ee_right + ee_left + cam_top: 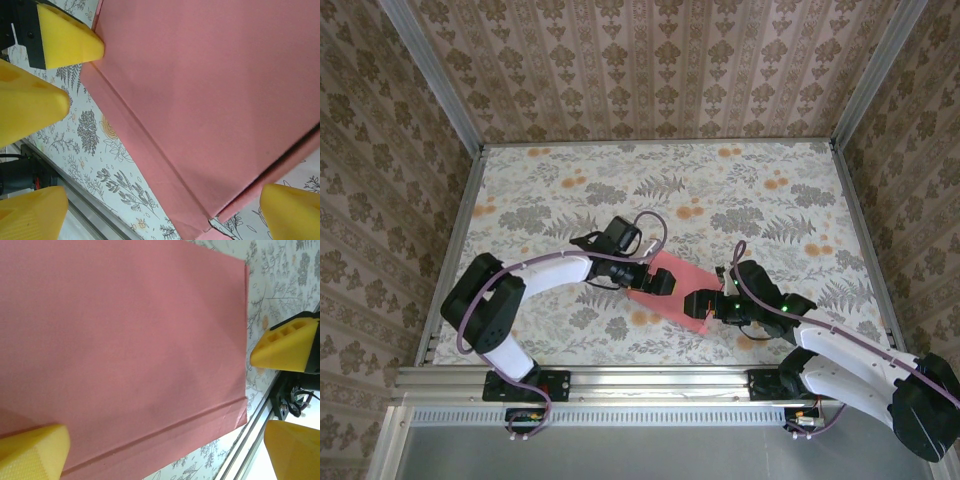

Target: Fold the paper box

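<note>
Left gripper and right gripper both have jaws apart, at two ends of the paper box, which lies flat by the near edge of the desk. We judge the folding almost done; the next move asks to press the crease gently.

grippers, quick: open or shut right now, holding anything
left gripper: open, jaws wide over the paper box, nothing gripped
right gripper: open, jaws wide over the paper box, nothing gripped

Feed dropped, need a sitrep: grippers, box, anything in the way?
Open: left gripper, right gripper, both low at the box. Box flat on table, not gripped. Only hazard: grippers close together.
</note>
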Controlling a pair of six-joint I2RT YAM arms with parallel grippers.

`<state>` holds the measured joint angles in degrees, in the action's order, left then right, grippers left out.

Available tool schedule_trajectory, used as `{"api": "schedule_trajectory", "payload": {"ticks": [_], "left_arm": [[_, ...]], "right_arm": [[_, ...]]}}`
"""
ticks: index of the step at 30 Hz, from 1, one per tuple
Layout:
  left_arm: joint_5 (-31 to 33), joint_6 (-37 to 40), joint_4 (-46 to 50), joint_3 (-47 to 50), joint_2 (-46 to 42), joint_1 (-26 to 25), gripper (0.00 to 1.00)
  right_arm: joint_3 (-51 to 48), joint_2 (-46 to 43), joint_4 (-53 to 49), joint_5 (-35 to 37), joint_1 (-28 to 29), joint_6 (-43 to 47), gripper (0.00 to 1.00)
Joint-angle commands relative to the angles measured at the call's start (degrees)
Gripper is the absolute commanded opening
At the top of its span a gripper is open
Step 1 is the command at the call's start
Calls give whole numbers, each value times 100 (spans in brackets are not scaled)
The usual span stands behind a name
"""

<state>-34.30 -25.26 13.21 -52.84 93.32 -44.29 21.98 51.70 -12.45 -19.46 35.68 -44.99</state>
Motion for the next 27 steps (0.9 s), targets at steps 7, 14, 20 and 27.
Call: {"api": "schedule_trajectory", "payload": {"ticks": [7, 14, 20, 27], "left_arm": [[137, -138, -21, 28, 275, -41, 100], [187, -132, 38, -38, 266, -27, 100], [197, -133, 66, -81, 276, -27, 100], [223, -130, 103, -77, 196, -30, 100]], "right_arm": [[-159, 112, 339, -223, 34, 30, 100], [73, -150, 140, -628, 35, 318, 98], [95, 98, 514, -684, 27, 315, 98], [127, 860, 498, 1, 27, 289, 98]]}}
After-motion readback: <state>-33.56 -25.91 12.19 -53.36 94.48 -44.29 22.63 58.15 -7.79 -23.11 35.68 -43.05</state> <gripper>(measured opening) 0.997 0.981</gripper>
